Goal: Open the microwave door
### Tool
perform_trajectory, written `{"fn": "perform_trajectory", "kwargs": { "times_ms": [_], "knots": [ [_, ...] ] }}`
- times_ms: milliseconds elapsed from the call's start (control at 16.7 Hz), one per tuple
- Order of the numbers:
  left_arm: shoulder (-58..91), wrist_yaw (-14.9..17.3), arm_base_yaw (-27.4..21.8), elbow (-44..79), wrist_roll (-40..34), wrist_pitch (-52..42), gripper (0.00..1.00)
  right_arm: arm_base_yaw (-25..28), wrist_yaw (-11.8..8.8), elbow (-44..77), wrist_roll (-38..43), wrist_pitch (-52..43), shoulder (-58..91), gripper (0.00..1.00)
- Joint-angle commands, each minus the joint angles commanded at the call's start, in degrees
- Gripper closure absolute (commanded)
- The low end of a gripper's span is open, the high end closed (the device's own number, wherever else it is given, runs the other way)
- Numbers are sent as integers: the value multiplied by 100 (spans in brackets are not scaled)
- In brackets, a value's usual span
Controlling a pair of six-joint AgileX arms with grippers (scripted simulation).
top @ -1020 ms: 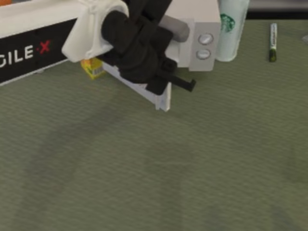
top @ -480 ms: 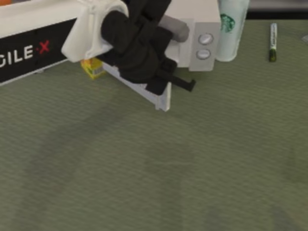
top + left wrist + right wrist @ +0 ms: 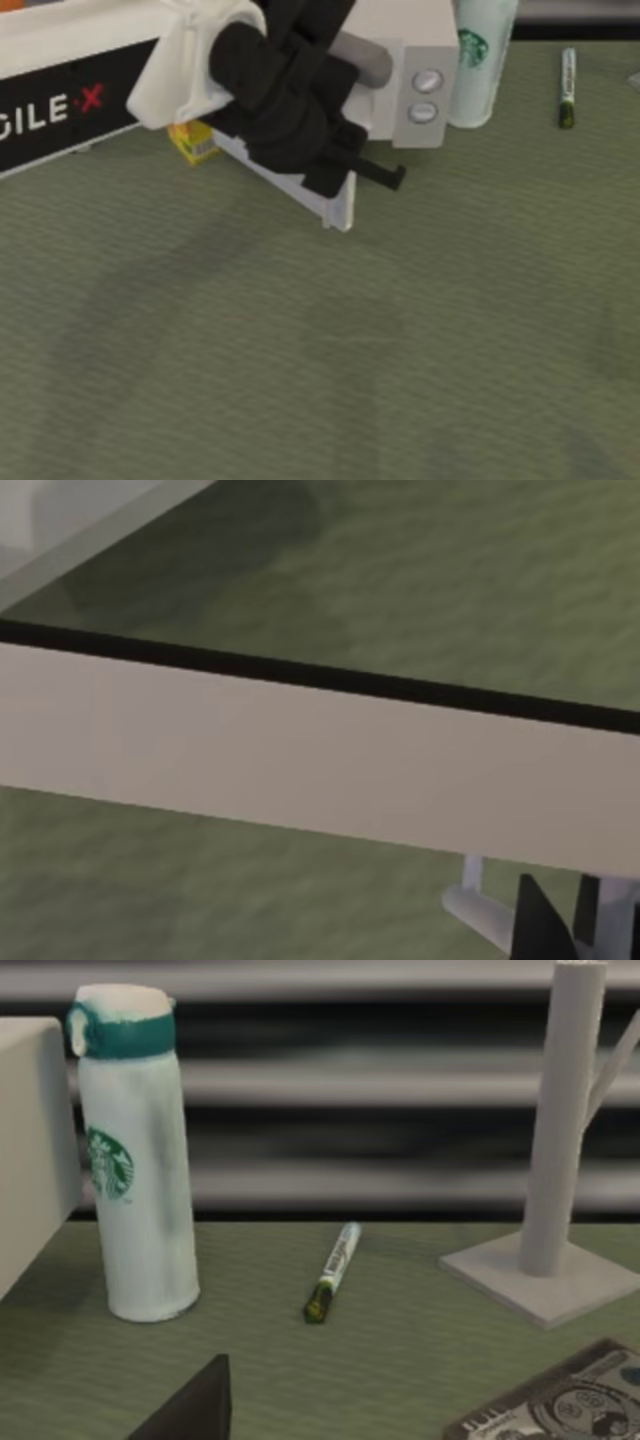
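From above, the nearest thing to me is the free edge of the microwave door (image 3: 335, 205), swung well out from the microwave (image 3: 400, 60) and standing at an angle over the green table (image 3: 320, 350), hinged toward the left. My left gripper (image 3: 375, 172) sits right at that outer edge, one black finger jutting past the door toward the right; the arm's bulk hides the contact, so I cannot tell how far apart its jaws stand or whether they grip the panel. Compared with the two earlier top views, I see no real change: door angle and arm pose match. The left wrist view is filled by a pale band with a dark edge crossing the green surface. Behind the door, a yellow carton (image 3: 193, 142) peeks out beside the arm, and the two grey knobs (image 3: 426, 96) face me. Farther back stand a white Starbucks bottle (image 3: 480, 60) and a marker pen (image 3: 567, 88) lying to its right. My right arm is parked off the top view; its wrist camera shows the bottle, the pen and a white stand (image 3: 560, 1210).
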Motion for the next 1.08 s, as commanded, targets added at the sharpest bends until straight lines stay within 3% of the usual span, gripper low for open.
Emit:
{"fn": "perform_trajectory", "kwargs": {
  "times_ms": [420,1080],
  "knots": [
    [-366,381,264,-445,741,83,100,0,0,0,0,0,0,0],
    [-368,386,267,-453,750,81,100,0,0,0,0,0,0,0]
  ]
}}
